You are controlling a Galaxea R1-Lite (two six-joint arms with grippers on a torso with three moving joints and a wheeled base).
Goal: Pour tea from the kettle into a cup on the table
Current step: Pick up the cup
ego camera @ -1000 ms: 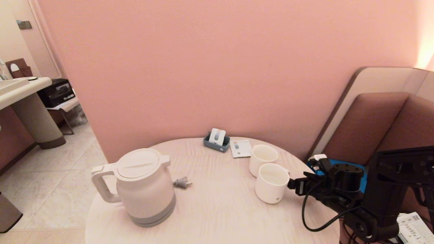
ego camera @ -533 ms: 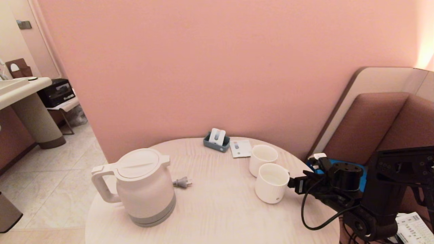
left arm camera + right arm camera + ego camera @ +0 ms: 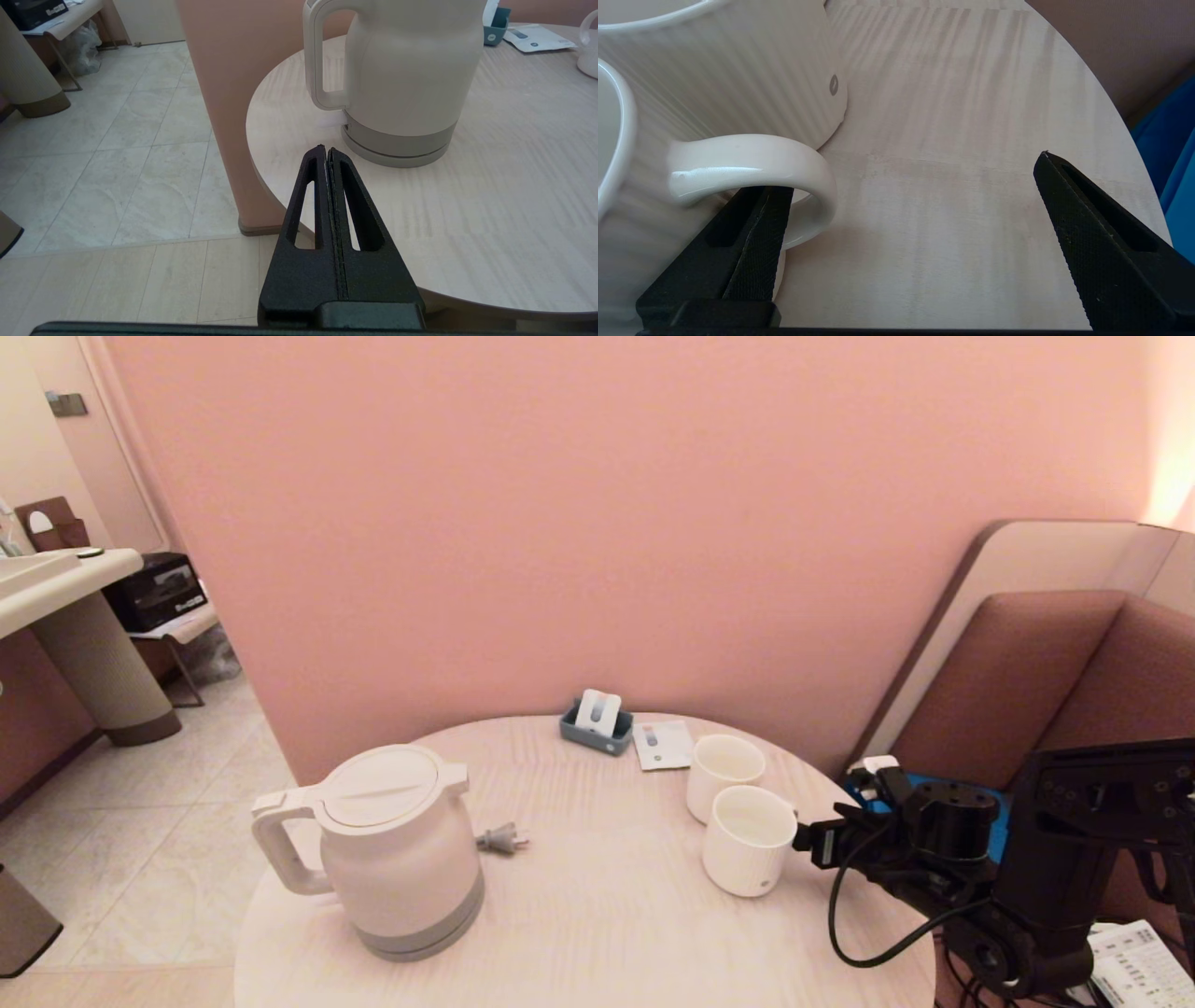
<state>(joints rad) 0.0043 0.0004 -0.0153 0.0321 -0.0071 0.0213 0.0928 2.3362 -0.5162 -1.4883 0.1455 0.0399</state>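
Kettle (image 3: pixel 397 849) stands upright on the left half of the round table (image 3: pixel 597 915), lid on, loop handle turned to the left edge. In the left wrist view its top is cut off, and only the body, handle and grey band show. A grey plug (image 3: pixel 502 840) lies on the table just beside it; the cord behind the kettle is hidden.

2 white cups stand close together on the right half. The nearer one, the cup (image 3: pixel 747 840), carries a small grey dot near its base. In the right wrist view it fills the edge of the picture and only part of its rim and its side handle can be seen; the farther cup (image 3: pixel 721 775) is cut off there as well, and what either cup holds cannot be made out.

The right gripper (image 3: pixel 906 172) is level at the table's right edge, its fingers (image 3: pixel 752 233) spread wide and holding nothing, with 1 finger under the loop of the cup's handle; contact cannot be told. In the head view the fingertips are partly hidden behind the nearer cup.

The left gripper (image 3: pixel 326 151) is held well above table height beside the table's near-left edge, fingers pressed together and empty, short of the kettle.

Compared with 1 second before, nothing on the table has shifted, and the right arm sits practically where it was.
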